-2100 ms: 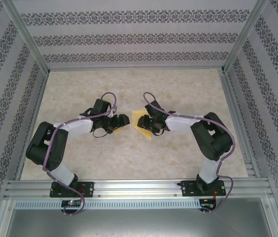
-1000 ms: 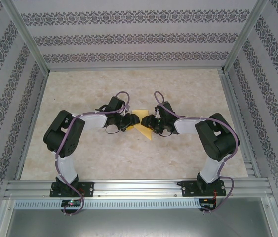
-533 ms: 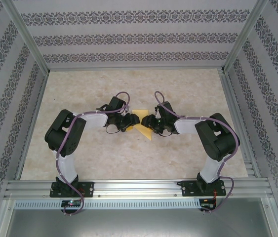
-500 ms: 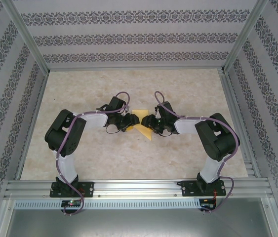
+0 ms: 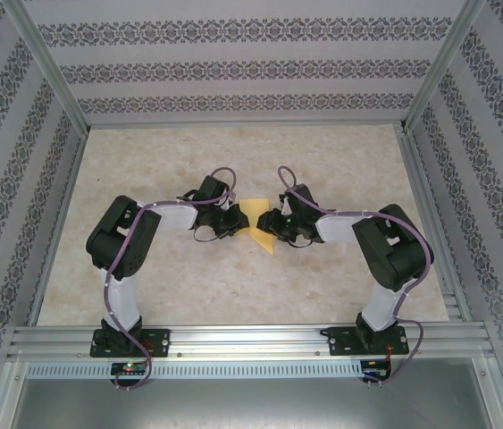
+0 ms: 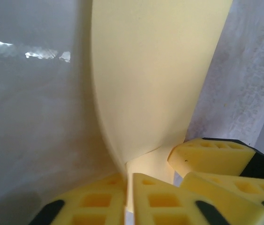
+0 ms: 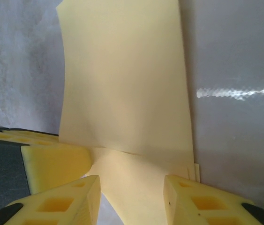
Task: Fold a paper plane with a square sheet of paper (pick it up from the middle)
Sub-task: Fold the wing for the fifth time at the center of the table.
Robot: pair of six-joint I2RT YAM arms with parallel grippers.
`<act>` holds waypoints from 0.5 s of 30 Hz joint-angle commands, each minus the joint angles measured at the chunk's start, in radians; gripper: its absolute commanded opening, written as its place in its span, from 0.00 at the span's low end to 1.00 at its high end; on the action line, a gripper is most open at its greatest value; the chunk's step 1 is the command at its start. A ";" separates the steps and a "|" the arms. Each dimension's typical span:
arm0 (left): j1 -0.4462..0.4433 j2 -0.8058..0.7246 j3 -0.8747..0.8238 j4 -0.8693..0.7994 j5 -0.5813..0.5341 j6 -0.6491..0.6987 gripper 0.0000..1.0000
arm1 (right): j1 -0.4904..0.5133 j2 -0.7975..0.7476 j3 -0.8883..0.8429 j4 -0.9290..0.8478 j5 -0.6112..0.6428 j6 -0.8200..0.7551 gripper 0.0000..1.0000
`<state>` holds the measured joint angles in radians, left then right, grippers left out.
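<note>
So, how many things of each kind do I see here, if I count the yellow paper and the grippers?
Yellow sheet of paper: 1
Grippers: 2 (left gripper, right gripper)
Total: 3
</note>
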<state>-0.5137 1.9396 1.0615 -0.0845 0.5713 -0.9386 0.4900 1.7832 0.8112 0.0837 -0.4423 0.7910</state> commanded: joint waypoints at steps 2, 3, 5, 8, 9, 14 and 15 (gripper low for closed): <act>-0.011 0.001 0.005 0.070 0.001 -0.019 0.01 | -0.003 -0.022 0.004 -0.076 0.048 -0.190 0.41; -0.010 -0.013 -0.002 0.069 -0.013 -0.020 0.00 | 0.001 -0.043 0.009 -0.087 0.061 -0.232 0.41; -0.010 -0.049 -0.014 0.040 -0.044 -0.012 0.00 | 0.016 -0.081 0.022 -0.111 0.095 -0.307 0.43; -0.010 -0.120 -0.055 0.013 -0.091 -0.015 0.00 | 0.055 -0.137 0.021 -0.133 0.175 -0.406 0.47; -0.010 -0.149 -0.071 0.005 -0.109 -0.018 0.00 | 0.073 -0.158 0.018 -0.137 0.210 -0.437 0.48; -0.010 -0.283 -0.158 -0.026 -0.212 -0.050 0.00 | 0.156 -0.212 0.005 -0.113 0.317 -0.538 0.54; -0.010 -0.307 -0.177 -0.027 -0.231 -0.064 0.00 | 0.169 -0.215 0.000 -0.097 0.329 -0.553 0.55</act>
<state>-0.5137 1.6917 0.9230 -0.0860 0.4248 -0.9623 0.6315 1.5887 0.8127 -0.0334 -0.2077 0.3485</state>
